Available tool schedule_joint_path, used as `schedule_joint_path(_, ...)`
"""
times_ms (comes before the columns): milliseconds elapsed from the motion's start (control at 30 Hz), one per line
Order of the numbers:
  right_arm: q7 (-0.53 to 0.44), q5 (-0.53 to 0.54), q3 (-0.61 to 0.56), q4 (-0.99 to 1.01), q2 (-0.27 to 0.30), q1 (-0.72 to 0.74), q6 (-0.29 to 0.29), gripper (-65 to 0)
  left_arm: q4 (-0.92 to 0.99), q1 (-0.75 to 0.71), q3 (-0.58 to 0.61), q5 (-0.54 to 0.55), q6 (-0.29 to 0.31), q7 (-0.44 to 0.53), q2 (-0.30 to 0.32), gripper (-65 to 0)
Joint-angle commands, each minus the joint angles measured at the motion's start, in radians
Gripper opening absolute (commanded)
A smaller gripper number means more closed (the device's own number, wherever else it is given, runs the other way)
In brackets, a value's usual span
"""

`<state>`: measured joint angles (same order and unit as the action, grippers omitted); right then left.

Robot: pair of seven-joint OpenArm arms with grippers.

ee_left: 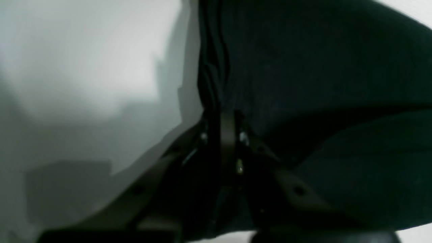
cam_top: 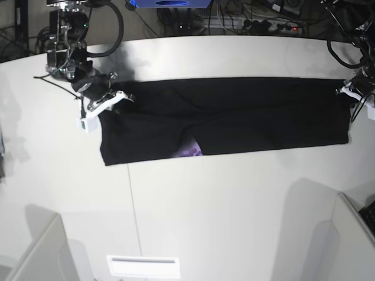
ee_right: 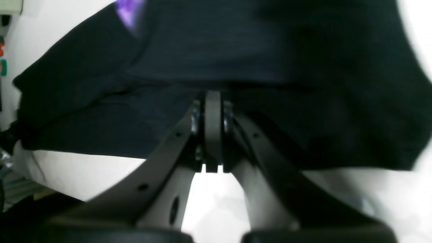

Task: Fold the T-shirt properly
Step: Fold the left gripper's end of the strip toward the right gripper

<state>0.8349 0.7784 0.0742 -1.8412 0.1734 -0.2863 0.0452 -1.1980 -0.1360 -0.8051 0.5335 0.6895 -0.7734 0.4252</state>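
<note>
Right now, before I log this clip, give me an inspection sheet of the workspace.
Surface: white table, a seam running front to back.
Job's things: black T-shirt stretched into a long band across the table; a purple patch of print peeks at its near edge.
Clutter: a white flat piece at the near edge.
Grippers: left gripper and right gripper, jaws shut on the shirt's opposite ends.
Cables: a bundle beyond the far edge.
Surroundings: grey panels at the near corners.
</note>
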Motion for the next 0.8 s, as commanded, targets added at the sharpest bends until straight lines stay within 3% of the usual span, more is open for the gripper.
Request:
schedule_joint_path(0, -0.016, 0.009, 0.003, -0.021, 0.005, 0.009, -0.006, -65.0, -0.019, 0.005, -0.029, 0.020, 0.009, 0.021, 0.030, -65.0)
schedule_joint_path(300, -0.016, 0.009, 0.003, -0.021, 0.005, 0.009, -0.006, -65.0, -0.225, -0.072, -0.083, 0.020, 0.009, 0.018, 0.021, -65.0)
schedule_joint_path(500, -0.016, 0.009, 0.003, -0.021, 0.004, 0.014, -0.006, -65.0, -0.382, -0.130, -0.079, 0.020, 0.009, 0.015, -0.042, -65.0)
schedule_joint_path(767, -0.016, 0.009, 0.003, -0.021, 0.004, 0.015, -0.006, -65.0, -0.576, -0.190, 0.065, 0.020, 0.006, 0.015, -0.084, -65.0)
